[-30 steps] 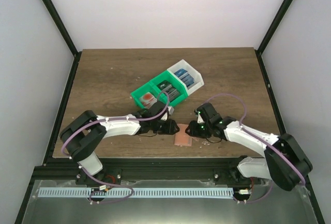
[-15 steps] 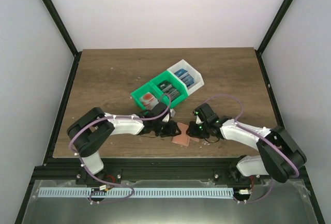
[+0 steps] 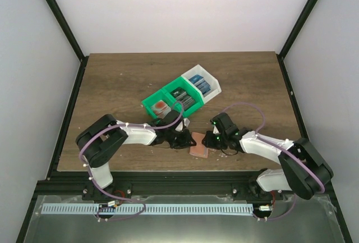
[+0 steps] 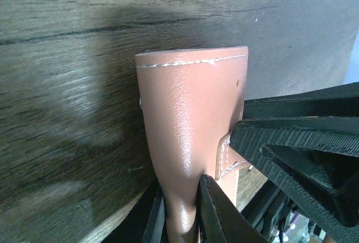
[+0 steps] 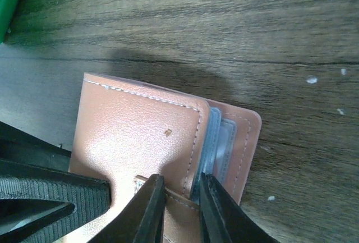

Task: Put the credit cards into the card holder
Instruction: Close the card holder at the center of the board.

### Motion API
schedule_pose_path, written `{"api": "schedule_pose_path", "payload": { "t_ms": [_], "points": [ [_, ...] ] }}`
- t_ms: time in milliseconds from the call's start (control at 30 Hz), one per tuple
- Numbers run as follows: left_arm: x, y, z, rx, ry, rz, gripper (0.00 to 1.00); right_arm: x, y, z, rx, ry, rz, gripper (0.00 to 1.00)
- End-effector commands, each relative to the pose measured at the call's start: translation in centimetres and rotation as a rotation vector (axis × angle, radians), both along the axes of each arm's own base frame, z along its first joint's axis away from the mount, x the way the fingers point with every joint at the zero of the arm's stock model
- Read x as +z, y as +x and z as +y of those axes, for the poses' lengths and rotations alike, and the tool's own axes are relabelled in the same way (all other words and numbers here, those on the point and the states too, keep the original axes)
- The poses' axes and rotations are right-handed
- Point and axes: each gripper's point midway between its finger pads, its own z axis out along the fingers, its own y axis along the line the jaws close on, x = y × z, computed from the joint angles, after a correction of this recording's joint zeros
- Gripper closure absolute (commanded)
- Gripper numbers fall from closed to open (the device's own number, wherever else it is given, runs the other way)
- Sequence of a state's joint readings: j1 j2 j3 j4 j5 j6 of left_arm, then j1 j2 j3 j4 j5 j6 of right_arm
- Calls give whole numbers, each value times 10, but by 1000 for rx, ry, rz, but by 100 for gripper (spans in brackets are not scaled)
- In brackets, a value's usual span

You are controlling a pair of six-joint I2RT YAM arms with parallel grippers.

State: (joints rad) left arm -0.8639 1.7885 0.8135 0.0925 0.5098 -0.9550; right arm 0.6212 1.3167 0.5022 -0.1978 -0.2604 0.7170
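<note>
At the near middle of the bench (image 3: 123,80), the left pincer (image 4: 179,212) and the right pincer (image 5: 178,201) each pinch the salmon card holder (image 3: 198,147) from opposite sides.

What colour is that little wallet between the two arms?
Salmon-orange with pale stitching; the card holder shows best in the right wrist view.

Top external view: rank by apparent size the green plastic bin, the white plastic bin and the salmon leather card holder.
1. green plastic bin: largest, two compartments long.
2. white plastic bin: somewhat smaller, a single compartment.
3. salmon leather card holder: clearly smallest, and partly hidden.
</note>
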Motion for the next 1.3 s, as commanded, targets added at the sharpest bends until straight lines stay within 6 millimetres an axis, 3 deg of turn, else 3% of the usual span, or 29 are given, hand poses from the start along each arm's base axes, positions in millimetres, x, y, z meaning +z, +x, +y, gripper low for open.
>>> {"api": "schedule_pose_path", "payload": {
  "t_ms": [0,133,333,600,800,867,1000,1133,1267],
  "points": [
    [2,-8,-10,-38,-40,-25,99,-6,-12,-5,-2,-20,29,79],
    [18,-2,-9,-79,-54,-145,100,24,1,-3,-30,15,-47,70],
    [54,6,-8,-212,-44,-389,100,94,18,-4,-54,100,-218,52],
    [154,-2,-12,-414,-176,-753,100,199,17,3,164,209,-562,34],
    [210,2,2,-503,-134,-1020,100,309,1,18,365,317,-913,22],
    [238,4,5,-511,-142,-1131,100,335,-7,25,445,353,-1003,19],
    [279,0,11,-551,-159,-1313,100,363,-4,35,519,360,-1099,18],
    [298,-5,20,-598,-145,-1410,100,372,3,38,580,281,-1156,17],
    [302,-9,29,-641,-121,-1456,100,371,-13,39,708,248,-1200,11]
  ]
}}
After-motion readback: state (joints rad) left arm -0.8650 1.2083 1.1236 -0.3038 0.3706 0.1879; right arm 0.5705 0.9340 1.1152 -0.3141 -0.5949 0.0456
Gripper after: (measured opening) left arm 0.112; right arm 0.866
